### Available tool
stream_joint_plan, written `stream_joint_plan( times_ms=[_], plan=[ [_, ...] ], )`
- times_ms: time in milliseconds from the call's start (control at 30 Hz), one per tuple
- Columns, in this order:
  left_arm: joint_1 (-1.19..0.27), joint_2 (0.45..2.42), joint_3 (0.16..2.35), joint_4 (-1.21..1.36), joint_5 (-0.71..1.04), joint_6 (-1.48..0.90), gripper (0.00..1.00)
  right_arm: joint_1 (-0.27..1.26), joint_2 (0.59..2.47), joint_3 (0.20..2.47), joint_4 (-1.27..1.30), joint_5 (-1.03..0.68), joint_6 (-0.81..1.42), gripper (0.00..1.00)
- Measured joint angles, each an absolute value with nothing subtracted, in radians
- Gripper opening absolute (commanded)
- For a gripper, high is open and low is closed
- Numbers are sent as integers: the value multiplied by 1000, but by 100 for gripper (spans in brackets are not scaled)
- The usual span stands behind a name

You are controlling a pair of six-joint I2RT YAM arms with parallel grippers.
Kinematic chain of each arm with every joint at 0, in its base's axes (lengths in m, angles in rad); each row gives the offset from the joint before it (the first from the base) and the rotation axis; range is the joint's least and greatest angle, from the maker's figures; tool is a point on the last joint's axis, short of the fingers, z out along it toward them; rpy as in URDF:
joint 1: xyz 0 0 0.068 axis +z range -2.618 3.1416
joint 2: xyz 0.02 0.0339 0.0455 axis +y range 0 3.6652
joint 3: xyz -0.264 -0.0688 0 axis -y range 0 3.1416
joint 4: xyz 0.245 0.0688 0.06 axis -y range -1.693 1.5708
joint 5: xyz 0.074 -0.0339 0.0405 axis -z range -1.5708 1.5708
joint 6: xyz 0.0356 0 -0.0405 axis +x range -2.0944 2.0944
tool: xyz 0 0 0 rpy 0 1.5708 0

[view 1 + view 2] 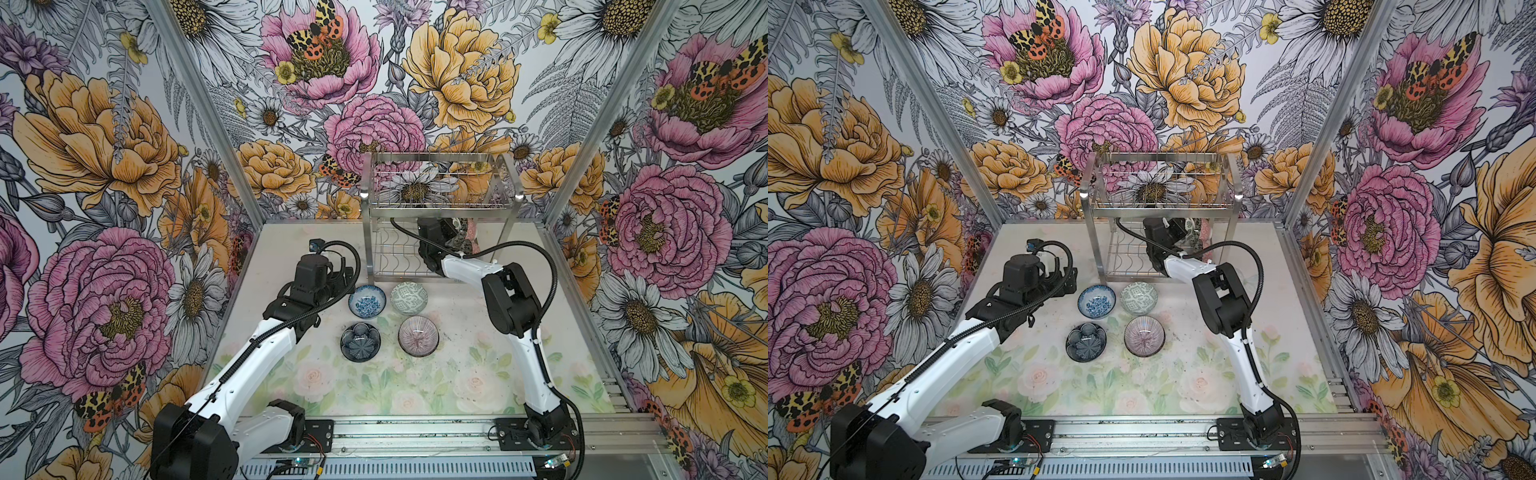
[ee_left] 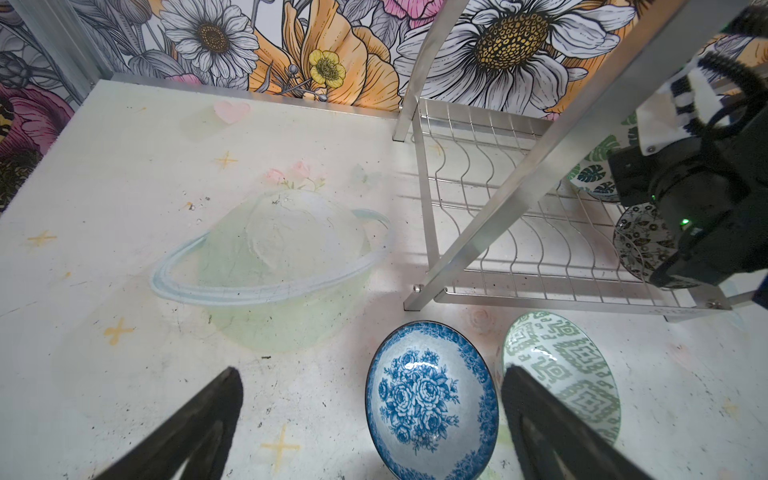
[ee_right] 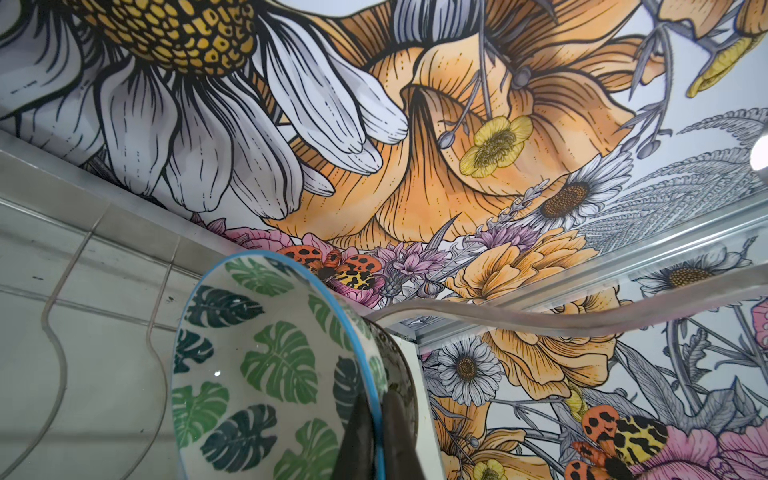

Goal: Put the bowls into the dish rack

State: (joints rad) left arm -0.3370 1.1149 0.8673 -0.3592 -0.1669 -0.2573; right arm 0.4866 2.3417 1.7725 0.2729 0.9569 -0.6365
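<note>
Under the upper basket of the rack point(image 1: 365, 241), at the upper middle of both top views, the right claw point(image 3: 380, 432) is pinched tight on the rim of the leaf bowl point(image 3: 257, 365), one finger inside the rim and one outside. That bowl stands on edge in the lower tier, toward the rack's right end, over the wavy dividers point(image 1: 395, 253). Whether it rests on the wires I cannot tell. Just beside it a black-and-white bowl point(image 2: 640, 241) also stands on edge, partly hidden by the right arm.

Four more bowls sit upright on the worktop point(image 1: 478, 374), in a square just below the rack in the frame. The blue bowl point(image 1: 367, 301) and grey-green bowl point(image 1: 409, 296) make the back row. The dark bowl point(image 1: 360, 342) and pink bowl point(image 1: 419, 336) sit in front of them.

The left claw point(image 2: 372, 374) is spread wide and holds nothing. In both top views it hangs just up and left of the blue bowl, clear of it. Its wrist view shows the blue bowl between the two fingers point(image 2: 203, 419), close to one of them. The grey-green bowl lies partly behind that same finger.
</note>
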Motion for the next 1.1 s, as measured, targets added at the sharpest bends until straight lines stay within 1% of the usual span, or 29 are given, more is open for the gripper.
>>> stream_joint_plan(
  times_ms=[400, 800, 1100],
  plan=[
    [-329, 1121, 867, -359, -163, -257, 98, 478, 2399, 1861, 263, 957, -649, 0],
    [-329, 1121, 858, -355, -160, -257, 99, 478, 2424, 1891, 208, 957, -643, 0],
    [-329, 1121, 858, -355, -160, -257, 99, 471, 2424, 1923, 107, 931, -545, 1]
  ],
)
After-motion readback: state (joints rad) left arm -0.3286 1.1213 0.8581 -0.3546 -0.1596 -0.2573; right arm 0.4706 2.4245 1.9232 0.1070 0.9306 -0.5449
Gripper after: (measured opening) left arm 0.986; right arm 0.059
